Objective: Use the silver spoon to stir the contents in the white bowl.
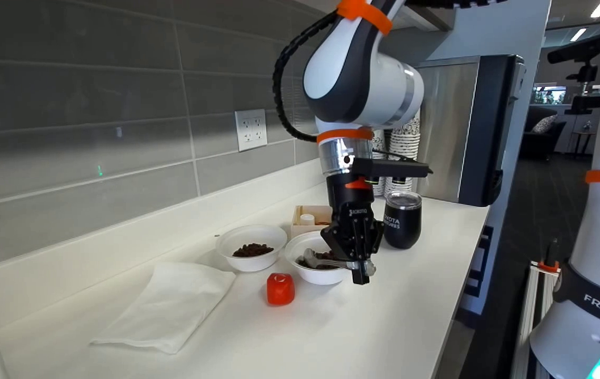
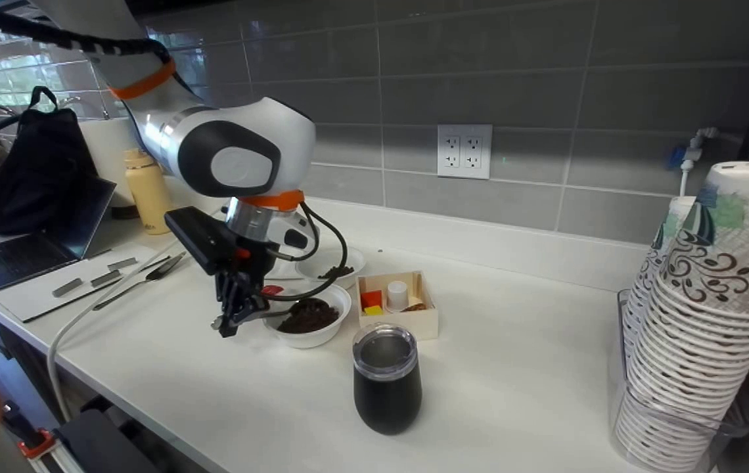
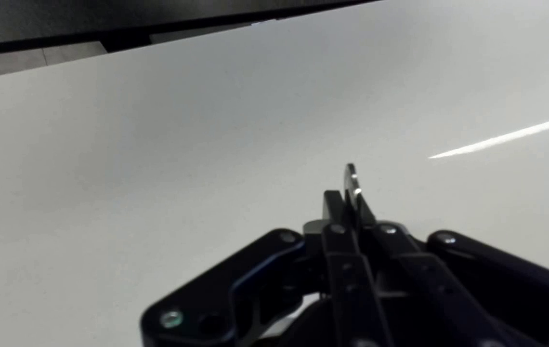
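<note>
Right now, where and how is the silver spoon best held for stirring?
Grip the silver spoon by its handle, outside the white bowl, probably best from above, as the gripper does: the slender handle juts past the rim, while the spoon's head reaches over the dark bits.

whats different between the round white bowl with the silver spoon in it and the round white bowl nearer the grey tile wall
The silver spoon, held in the gripper, reaches into the stirring bowl, while no spoon shows in the wall-side bowl. The stirring bowl stands nearer the black clear-lidded tumbler; the wall-side bowl sits farther from it. Both are round, white and hold dark brown bits.
</note>
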`<action>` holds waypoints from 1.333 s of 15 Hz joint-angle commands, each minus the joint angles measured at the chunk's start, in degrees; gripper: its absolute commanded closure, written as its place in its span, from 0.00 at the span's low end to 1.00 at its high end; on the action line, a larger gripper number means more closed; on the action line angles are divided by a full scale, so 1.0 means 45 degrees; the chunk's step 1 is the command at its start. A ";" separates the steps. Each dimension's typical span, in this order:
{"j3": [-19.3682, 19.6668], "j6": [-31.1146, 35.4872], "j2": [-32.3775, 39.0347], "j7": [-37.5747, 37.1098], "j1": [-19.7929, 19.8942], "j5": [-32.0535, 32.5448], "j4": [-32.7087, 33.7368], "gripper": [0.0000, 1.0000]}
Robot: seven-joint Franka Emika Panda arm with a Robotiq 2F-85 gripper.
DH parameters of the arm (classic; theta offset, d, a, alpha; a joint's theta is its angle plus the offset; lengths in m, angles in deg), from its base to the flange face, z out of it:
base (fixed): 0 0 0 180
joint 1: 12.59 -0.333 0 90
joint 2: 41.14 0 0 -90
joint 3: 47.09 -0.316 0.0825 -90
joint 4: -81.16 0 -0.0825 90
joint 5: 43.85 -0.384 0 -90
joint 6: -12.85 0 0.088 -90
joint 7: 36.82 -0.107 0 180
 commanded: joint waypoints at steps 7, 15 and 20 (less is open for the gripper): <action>0.0141 -0.2238 -0.0835 -0.0713 0.0391 0.0248 0.0045 0.99; 0.0260 -0.4918 -0.1078 -0.0799 0.0607 0.0753 0.0091 0.99; 0.0491 -0.5071 -0.0926 -0.1956 0.1204 0.1386 0.0092 0.99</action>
